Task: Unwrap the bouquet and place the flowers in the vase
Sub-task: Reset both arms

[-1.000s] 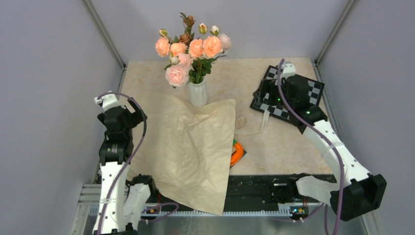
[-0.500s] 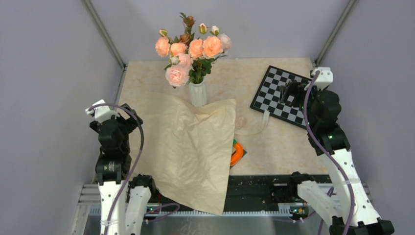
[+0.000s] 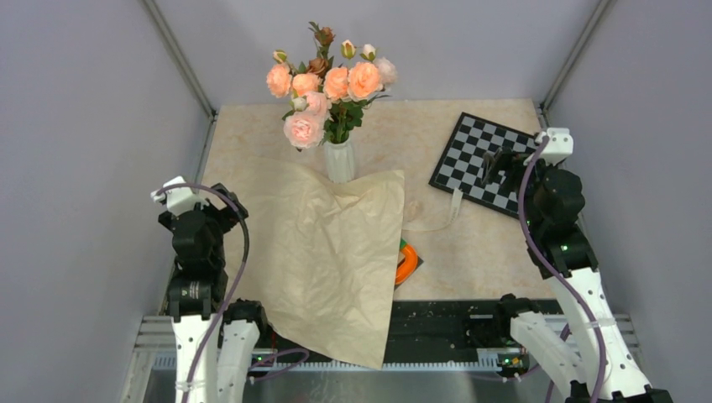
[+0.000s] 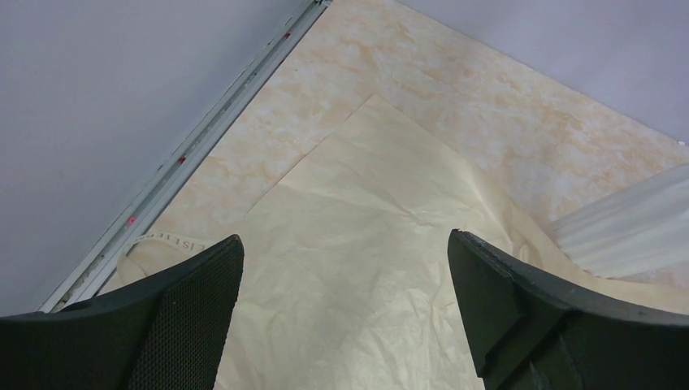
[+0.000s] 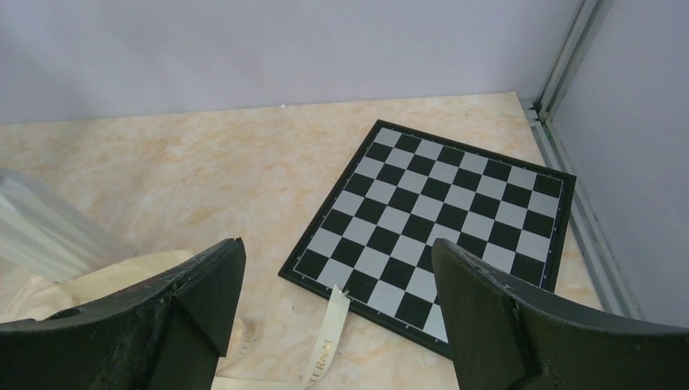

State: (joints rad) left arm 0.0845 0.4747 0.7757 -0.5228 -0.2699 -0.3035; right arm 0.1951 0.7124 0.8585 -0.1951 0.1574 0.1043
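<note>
Left gripper (image 4: 343, 242) spread wide, vase (image 4: 634, 227) ahead-right, apart

Paper (image 3: 327, 252) hides most of orange ring (image 3: 406, 265) & vase (image 3: 339, 159) btm.

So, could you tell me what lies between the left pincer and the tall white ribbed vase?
The spread peach-tan kraft paper sheet lies there, from below the open left pincer up to the tall white ribbed vase; the left wrist view shows it.

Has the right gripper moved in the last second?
Yes. The right gripper has drawn back to the right, from over the left side of the checkerboard to its middle.
</note>
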